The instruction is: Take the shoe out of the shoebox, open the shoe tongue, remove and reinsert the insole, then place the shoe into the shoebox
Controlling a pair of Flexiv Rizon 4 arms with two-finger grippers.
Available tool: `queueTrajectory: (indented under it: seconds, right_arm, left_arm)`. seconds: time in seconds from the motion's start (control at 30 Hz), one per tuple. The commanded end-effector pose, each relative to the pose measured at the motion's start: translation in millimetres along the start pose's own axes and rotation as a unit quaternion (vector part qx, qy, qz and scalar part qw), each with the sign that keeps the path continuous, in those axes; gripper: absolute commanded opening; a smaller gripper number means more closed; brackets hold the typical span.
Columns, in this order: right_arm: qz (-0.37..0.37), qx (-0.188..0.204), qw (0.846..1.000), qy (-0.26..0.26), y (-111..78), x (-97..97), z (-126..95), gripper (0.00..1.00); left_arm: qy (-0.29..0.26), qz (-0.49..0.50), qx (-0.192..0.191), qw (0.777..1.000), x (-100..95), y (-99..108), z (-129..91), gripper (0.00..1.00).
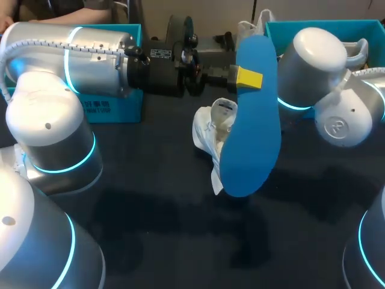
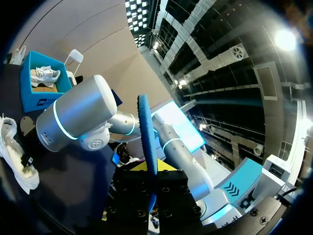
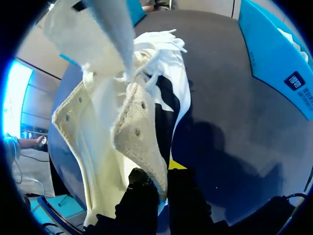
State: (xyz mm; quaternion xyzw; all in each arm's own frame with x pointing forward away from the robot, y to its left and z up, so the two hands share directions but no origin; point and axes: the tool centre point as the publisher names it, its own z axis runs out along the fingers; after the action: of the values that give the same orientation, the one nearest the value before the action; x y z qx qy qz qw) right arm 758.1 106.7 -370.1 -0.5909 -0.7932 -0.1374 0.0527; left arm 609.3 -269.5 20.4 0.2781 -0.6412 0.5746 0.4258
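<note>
1. While the left gripper [image 1: 248,78] was clenched on the blue insole [image 1: 255,138], it held the insole upright above the table [image 1: 180,241]. It pinched near one end, so most of the length hung free below the fingers.
2. From the left wrist view the insole appeared edge-on, squeezed from both sides between that gripper's fingers.
3. The white shoe [image 1: 210,129] sat low at the table's middle, partly hidden behind the insole in the head view and outside both boxes. Whether its sole rested on the table could not be told.
4. The right gripper [image 3: 161,183] looked clamped on the shoe's side wall by the eyelets, with the grey panel running down between its fingers. The head view hid this grip.
5. One blue shoebox [image 1: 114,105] stood at the far left and a second shoebox [image 1: 283,29] at the far right. The left wrist view showed another shoe lying inside the second.
6. The insole seemed light, thin and floppy, so it would likely buckle if pushed from the far end. Feeding the free end in first, with the grip near the trailing end, seemed wise.
7. The shoe's upper looked soft and apt to collapse, so the hold on the wall probably served to keep the mouth open and stop the shoe sliding.
8. The insole was out, so reinsertion appeared to be next.
</note>
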Motion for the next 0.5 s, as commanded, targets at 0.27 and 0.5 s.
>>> queueTrajectory:
  seconds: [0.27, 0.5]
  right_arm:
    - [0.08, -0.046, 0.996, 0.008, -4.9, 5.7, 2.9, 0.0]
    - [0.078, -0.045, 0.996, 0.012, -8.8, 17.5, 9.0, 0.0]
  left_arm:
    - [-0.001, 0.0, 0.0, 1.0, -0.1, 0.6, 0.5, 0.0]
    - [-0.001, 0.0, 0.0, 1.0, -0.1, 0.6, 0.5, 0.0]
